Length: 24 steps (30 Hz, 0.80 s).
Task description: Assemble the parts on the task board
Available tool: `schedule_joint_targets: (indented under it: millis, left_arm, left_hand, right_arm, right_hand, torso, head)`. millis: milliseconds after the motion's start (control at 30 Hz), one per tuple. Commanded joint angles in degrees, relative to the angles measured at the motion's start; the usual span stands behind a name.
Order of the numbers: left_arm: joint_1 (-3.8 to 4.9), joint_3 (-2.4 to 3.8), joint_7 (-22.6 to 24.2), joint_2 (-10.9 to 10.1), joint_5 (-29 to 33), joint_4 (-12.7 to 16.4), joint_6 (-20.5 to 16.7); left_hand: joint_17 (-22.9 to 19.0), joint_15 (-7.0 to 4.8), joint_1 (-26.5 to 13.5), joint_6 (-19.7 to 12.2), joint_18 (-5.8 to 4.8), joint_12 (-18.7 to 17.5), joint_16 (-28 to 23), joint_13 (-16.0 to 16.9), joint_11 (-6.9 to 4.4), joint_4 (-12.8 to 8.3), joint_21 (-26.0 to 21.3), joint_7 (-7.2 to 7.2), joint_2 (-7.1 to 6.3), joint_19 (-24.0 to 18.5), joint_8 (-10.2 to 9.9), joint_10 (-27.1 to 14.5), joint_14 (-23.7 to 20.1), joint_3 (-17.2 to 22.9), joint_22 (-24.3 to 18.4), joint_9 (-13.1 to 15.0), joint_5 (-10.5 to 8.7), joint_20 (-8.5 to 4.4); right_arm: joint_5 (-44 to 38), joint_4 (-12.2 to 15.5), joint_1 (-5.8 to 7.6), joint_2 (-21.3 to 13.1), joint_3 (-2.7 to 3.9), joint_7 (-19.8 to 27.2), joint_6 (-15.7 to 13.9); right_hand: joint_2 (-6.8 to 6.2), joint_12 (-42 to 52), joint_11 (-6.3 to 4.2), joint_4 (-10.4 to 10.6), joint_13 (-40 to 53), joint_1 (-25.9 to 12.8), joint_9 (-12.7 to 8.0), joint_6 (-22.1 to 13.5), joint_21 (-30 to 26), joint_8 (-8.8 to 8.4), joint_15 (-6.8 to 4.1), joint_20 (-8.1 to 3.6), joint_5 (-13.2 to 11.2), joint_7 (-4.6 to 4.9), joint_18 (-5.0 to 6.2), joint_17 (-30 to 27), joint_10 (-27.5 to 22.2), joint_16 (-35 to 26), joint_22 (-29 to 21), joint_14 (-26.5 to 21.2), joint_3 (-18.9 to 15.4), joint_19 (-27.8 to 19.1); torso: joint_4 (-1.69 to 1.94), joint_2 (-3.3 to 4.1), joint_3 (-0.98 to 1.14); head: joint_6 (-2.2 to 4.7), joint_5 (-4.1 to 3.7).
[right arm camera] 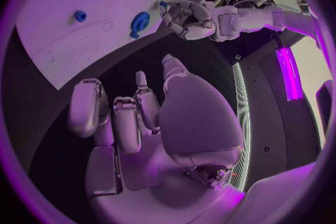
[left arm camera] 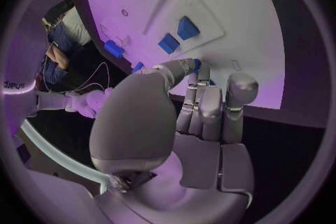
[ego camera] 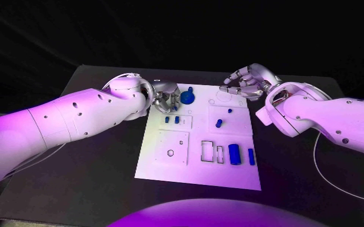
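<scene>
The white, flat board point(ego camera: 199, 172) is lying mid-table, carrying small blue parts point(ego camera: 233, 154). The right wrist view is showing a blue ring-shaped part point(right arm camera: 140, 22) beside the left hand point(ego camera: 161, 99), whose fingers are curling together over the board's far edge. The right hand point(ego camera: 246, 82) is hovering, fingers apart, holding nothing.

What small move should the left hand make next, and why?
Probably the left hand should secure its grip on the small blue part at its fingertips. The hand sits at the far left corner of the task board, fingers curled around that part, seemingly holding it already.
</scene>
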Motion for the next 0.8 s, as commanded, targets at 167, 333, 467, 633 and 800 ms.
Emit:
schedule_joint_targets:
  millis: [167,333,467,633,800]
  left_arm:
    - [-0.17,-0.18,0.0,0.3,0.0,-0.1,1.6]
    - [-0.18,-0.19,-0.3,0.3,0.0,-0.1,1.6]
    - [-0.18,-0.20,-0.5,0.2,0.0,-0.1,1.5]
    - [-0.19,-0.20,-0.5,0.1,0.0,0.0,0.7]
    - [-0.19,-0.20,-0.6,0.1,0.0,0.1,0.2]
  left_hand:
    - [0.1,-0.18,-0.8,0.5,-0.64,-0.5,0.0,0.0,-0.02,-0.1,0.1,0.03,0.21,0.0,-0.3,0.4,0.1,-0.1,-0.1,0.0,-0.24,-0.05]
    - [-0.1,-0.18,-1.0,0.4,-0.57,-0.8,-0.1,0.0,0.00,-0.1,-0.1,0.03,0.15,-0.1,-0.5,0.3,0.1,-0.2,-0.4,0.0,-0.24,-0.05]
    - [-0.4,-0.10,-1.3,0.1,-0.54,-1.3,-0.2,-0.1,0.12,-0.2,-0.3,0.15,0.09,-0.3,-1.0,0.1,0.0,-0.2,-0.6,-0.1,-0.20,-0.02]
    - [-1.0,0.08,-1.7,-1.3,-0.51,-2.1,-0.5,-0.1,0.33,-0.5,-0.5,0.46,-0.20,-0.5,-2.4,0.1,-0.2,0.0,-0.8,-0.4,-0.11,0.14]
    - [-1.5,0.41,-2.5,-2.1,-0.49,-3.7,-0.6,-0.4,0.77,-0.5,-0.6,0.80,-0.68,-0.6,-3.6,-0.7,-0.2,0.2,-1.0,-0.7,-0.02,0.39]
  right_arm:
    - [-0.5,0.1,-0.03,0.0,0.00,0.3,0.3]
    - [-0.5,0.0,-0.03,0.0,0.00,0.3,0.3]
    - [-0.5,0.0,-0.03,0.0,0.00,0.3,0.3]
    - [-0.5,0.0,-0.03,0.0,0.00,0.3,0.4]
    - [-0.5,-0.1,-0.03,0.0,0.00,0.3,0.4]
  right_hand:
    - [0.61,-0.4,-0.25,-0.1,0.8,0.0,0.1,-0.3,-0.2,0.20,-0.36,0.04,0.2,-0.20,0.86,4.4,-0.3,-0.4,2.0,3.7,-0.2,-0.4]
    - [0.61,-0.4,-0.25,-0.1,0.8,0.0,0.1,-0.3,-0.2,0.20,-0.36,0.04,0.2,-0.20,0.86,4.4,-0.3,-0.4,2.0,3.7,-0.2,-0.4]
    - [0.61,-0.4,-0.25,-0.1,0.8,0.0,0.1,-0.3,-0.2,0.20,-0.36,0.04,0.2,-0.20,0.86,4.4,-0.3,-0.4,2.0,3.7,-0.2,-0.4]
    - [0.61,-0.4,-0.25,-0.1,0.8,0.0,0.1,-0.3,-0.2,0.20,-0.36,0.04,0.2,-0.20,0.86,4.4,-0.3,-0.4,2.0,3.7,-0.2,-0.4]
    - [0.61,-0.4,-0.25,-0.1,0.8,0.0,0.1,-0.3,-0.2,0.20,-0.36,0.04,0.2,-0.20,0.86,4.4,-0.3,-0.4,2.0,3.7,-0.2,-0.4]
  torso:
    - [-0.01,-0.04,0.00]
    - [0.01,-0.06,0.01]
    - [0.02,-0.07,0.00]
    - [-0.03,-0.03,0.01]
    - [0.01,-0.02,0.01]
  head:
    - [-0.08,-0.04]
    - [-0.09,-0.07]
    - [-0.10,-0.10]
    - [-0.07,-0.07]
    - [-0.11,-0.08]
